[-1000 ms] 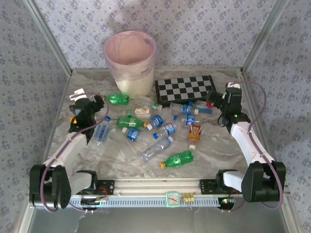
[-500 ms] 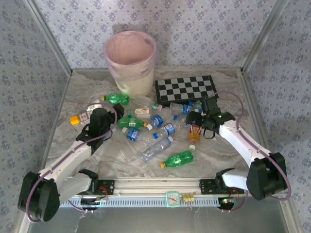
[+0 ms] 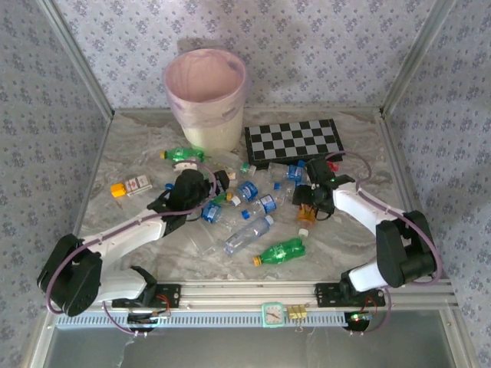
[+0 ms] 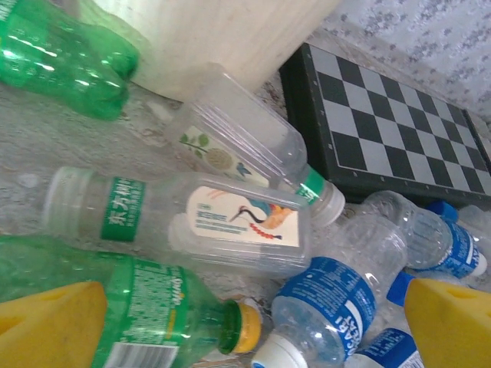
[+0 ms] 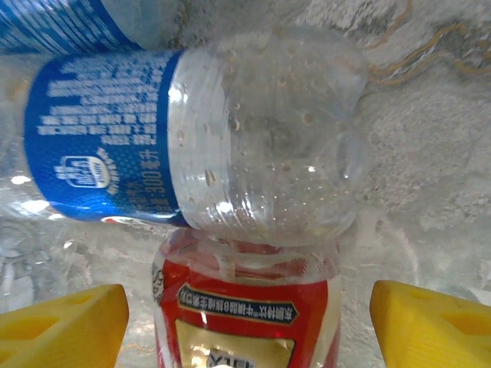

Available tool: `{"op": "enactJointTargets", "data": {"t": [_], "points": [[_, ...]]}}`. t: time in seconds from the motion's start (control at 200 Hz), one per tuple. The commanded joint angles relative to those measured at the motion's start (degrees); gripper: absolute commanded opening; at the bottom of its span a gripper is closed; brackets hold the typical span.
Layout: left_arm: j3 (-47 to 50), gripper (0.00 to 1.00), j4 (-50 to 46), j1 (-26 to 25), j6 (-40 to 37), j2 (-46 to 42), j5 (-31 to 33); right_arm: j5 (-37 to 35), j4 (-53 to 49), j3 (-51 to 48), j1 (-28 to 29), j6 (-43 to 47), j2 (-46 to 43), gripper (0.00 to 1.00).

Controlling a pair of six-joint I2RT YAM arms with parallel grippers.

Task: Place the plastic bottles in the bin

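Observation:
Plastic bottles lie in a heap mid-table, some clear with blue labels (image 3: 247, 234), some green (image 3: 280, 251). The cream bin (image 3: 205, 96) with its pink liner stands at the back, and its wall (image 4: 230, 38) also shows in the left wrist view. My left gripper (image 3: 203, 186) hovers open over the heap's left side. Between its yellow pads (image 4: 50, 322) lie a green bottle with a yellow cap (image 4: 153, 314) and a blue-labelled one (image 4: 330, 307). My right gripper (image 3: 311, 198) straddles a red-labelled bottle (image 5: 245, 314), with a gap on each side of it. A blue-labelled bottle (image 5: 192, 130) lies across its far end.
A folded chessboard (image 3: 293, 141) lies right of the bin, and its edge (image 4: 399, 130) is close behind the heap. A small yellow-capped bottle lies at the left. Another green bottle (image 3: 184, 155) lies at the bin's foot. Patterned walls enclose the table.
My left arm has swung right from the table's left side onto the heap. My right arm has come in and down over the red-labelled bottle, its jaws narrowing.

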State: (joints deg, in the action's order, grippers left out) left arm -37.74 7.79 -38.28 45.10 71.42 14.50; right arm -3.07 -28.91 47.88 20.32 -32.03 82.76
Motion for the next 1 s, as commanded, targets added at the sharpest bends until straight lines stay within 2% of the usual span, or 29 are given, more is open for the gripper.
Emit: {"op": "enactJointTargets", "data": {"t": [0.0,0.175,0.33,0.455,0.6,0.865,0.995], "points": [[-2.9,0.99,1.9,-1.3,-0.2,1.6,-0.5,-1.7,0.9,-1.1,0.4,-1.5,2.2,0.83],[-4.7,1.0,1.3,-2.1,-0.9,3.1,-0.7,-2.1,2.3,-2.0,0.5,-2.2,3.2,0.8],[-6.5,1.0,0.7,-2.2,-2.0,4.0,-1.5,-2.2,3.5,-2.0,0.5,-2.3,3.4,0.68],[-7.5,1.0,0.1,-2.3,-2.5,4.2,-2.4,-2.0,3.2,-1.6,0.5,-2.8,3.1,0.55],[-8.6,1.0,0.3,-2.3,-3.9,4.1,-4.7,-2.7,0.4,-0.5,0.4,-3.1,-1.6,0.53],[-9.6,1.0,7.5,-2.4,-7.9,4.8,-15.5,1.7,-2.4,6.0,-0.3,-0.8,-12.7,0.52],[-9.5,1.0,15.0,-2.5,-9.6,5.9,-25.7,7.6,2.6,8.6,-0.4,-2.9,-13.8,0.51]]}}
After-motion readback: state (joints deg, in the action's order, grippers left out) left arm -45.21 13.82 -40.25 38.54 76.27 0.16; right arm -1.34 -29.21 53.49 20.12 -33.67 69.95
